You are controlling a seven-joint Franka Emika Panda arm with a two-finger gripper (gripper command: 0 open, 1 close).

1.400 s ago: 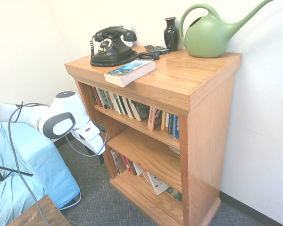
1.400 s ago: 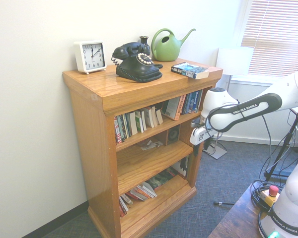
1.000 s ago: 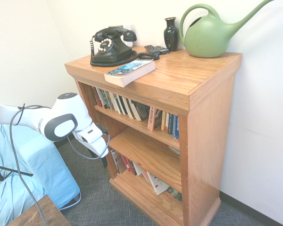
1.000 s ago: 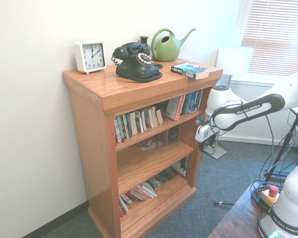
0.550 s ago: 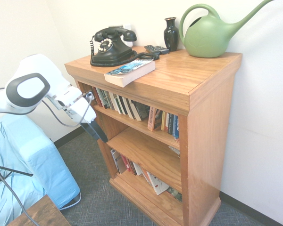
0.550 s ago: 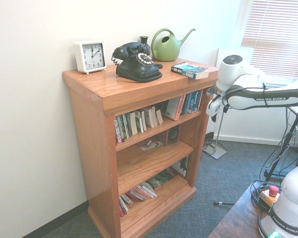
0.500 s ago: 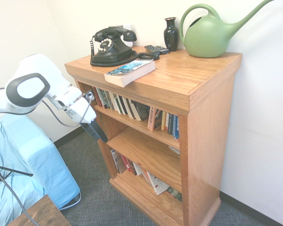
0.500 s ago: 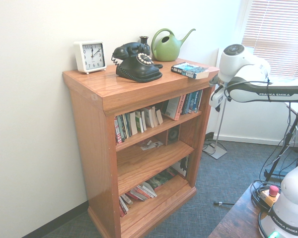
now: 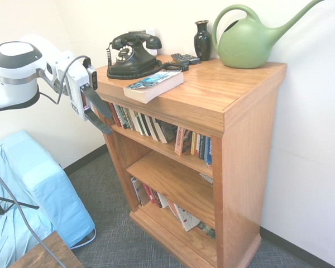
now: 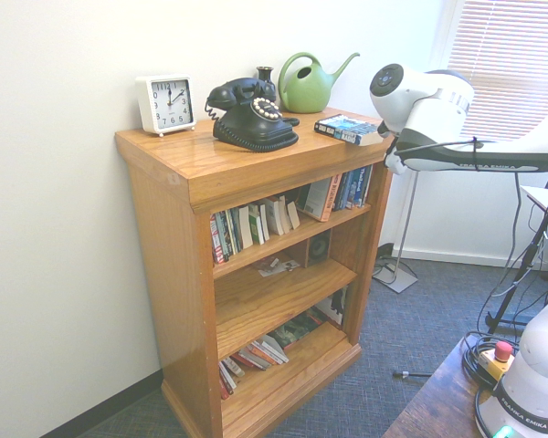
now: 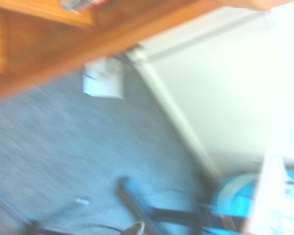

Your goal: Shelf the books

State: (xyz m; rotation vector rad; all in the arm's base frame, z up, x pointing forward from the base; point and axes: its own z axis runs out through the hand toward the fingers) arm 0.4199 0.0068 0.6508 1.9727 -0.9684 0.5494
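Observation:
A thick paperback book [image 9: 153, 85] [image 10: 349, 129] with a blue-teal cover lies flat near the front edge on top of the honey-brown wooden shelf [image 9: 212, 97] [image 10: 215, 173]. My gripper [image 9: 111, 124] hangs open and empty beside the bookcase's corner, just under the overhanging top and below the book. Its dark fingers slant down toward the upper tier. In the second exterior view the arm's white body hides the fingers. The wrist view is blurred and shows carpet, a wooden edge [image 11: 63, 54] and a baseboard.
On the top stand a black telephone [image 9: 133, 54], a dark vase [image 9: 202, 39], a green watering can [image 9: 251, 40], a remote [image 9: 185, 58] and a white clock [image 10: 165, 103]. Rows of thin books [image 9: 148, 125] fill the upper tier. A blue-covered object [image 9: 28, 190] sits by the arm.
The arm has risen from beside the lower tiers up to the level of the bookcase's top. The gripper stayed open. The book has not moved.

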